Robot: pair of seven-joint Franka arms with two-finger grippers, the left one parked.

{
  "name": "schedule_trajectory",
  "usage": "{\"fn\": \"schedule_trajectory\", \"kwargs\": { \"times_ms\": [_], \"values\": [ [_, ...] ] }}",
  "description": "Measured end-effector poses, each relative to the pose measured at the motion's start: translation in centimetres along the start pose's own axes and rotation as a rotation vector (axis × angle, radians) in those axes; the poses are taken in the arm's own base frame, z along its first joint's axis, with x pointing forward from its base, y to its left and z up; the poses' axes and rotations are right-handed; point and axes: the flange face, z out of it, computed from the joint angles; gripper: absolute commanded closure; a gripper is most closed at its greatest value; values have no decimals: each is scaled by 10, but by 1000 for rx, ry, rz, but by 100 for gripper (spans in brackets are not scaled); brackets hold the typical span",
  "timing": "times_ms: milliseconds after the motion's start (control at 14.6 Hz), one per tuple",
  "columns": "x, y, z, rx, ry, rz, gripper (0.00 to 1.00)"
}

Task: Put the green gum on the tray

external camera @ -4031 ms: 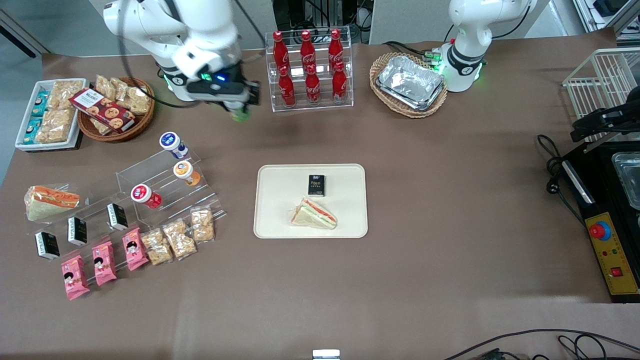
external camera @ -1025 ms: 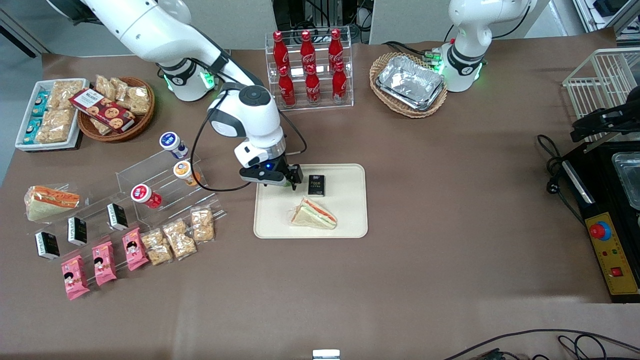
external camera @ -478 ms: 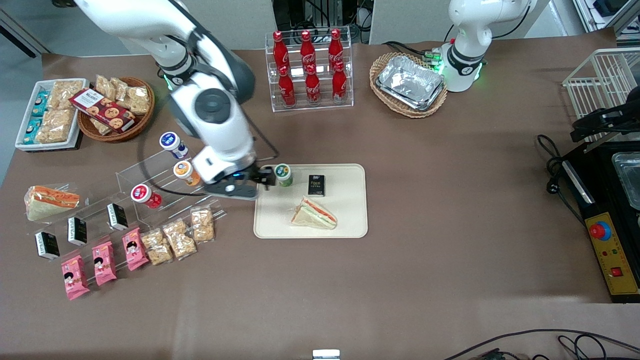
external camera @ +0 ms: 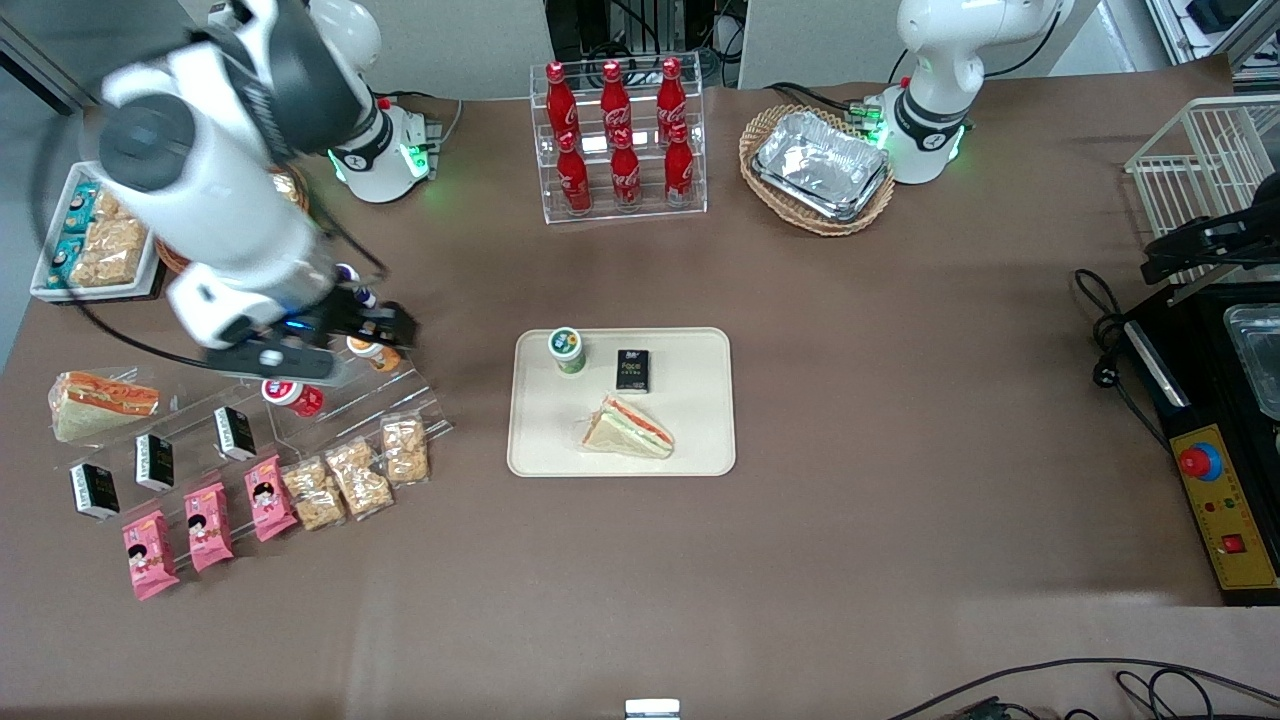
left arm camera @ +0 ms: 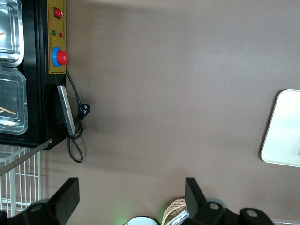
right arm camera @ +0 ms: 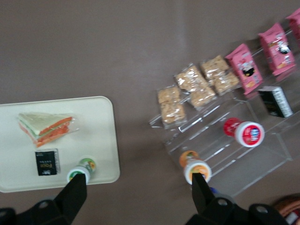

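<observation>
The green gum [external camera: 566,349] stands upright on the cream-white tray [external camera: 690,420], in the corner toward the working arm's end and farther from the front camera. It also shows in the right wrist view [right arm camera: 80,171] on the tray [right arm camera: 93,122]. My gripper [external camera: 385,325] is open and empty, raised above the clear stepped rack [external camera: 330,370], well apart from the tray. In the right wrist view the gripper [right arm camera: 137,192] has its fingers spread wide with bare table between them. One edge of the tray shows in the left wrist view [left arm camera: 283,131].
A wrapped sandwich [external camera: 628,428] and a small black box [external camera: 632,369] lie on the tray. The rack holds an orange-lidded bottle [external camera: 372,348] and a red-lidded bottle [external camera: 290,392]. Snack packets [external camera: 350,475] lie nearer the camera. A cola rack [external camera: 618,140] and a basket of foil trays [external camera: 818,165] stand farther back.
My gripper carried the green gum to the tray, let go of it there, and has drawn away upward toward the working arm's end, over the rack. The gum stays upright.
</observation>
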Motion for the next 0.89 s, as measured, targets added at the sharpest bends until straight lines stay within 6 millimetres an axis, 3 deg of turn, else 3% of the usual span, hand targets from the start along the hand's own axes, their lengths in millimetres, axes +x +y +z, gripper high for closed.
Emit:
{"fn": "schedule_trajectory", "kwargs": {
  "times_ms": [137,342,547,752,888],
  "values": [
    [5,41,-21,-23,-12,-66,0],
    [17,125,-48,-37,10,-164,0],
    [12,203,-65,-40,-9,-179,0],
    [6,257,-74,-34,-7,-166,0],
    [3,281,-79,-31,1,-130,0]
  ]
}}
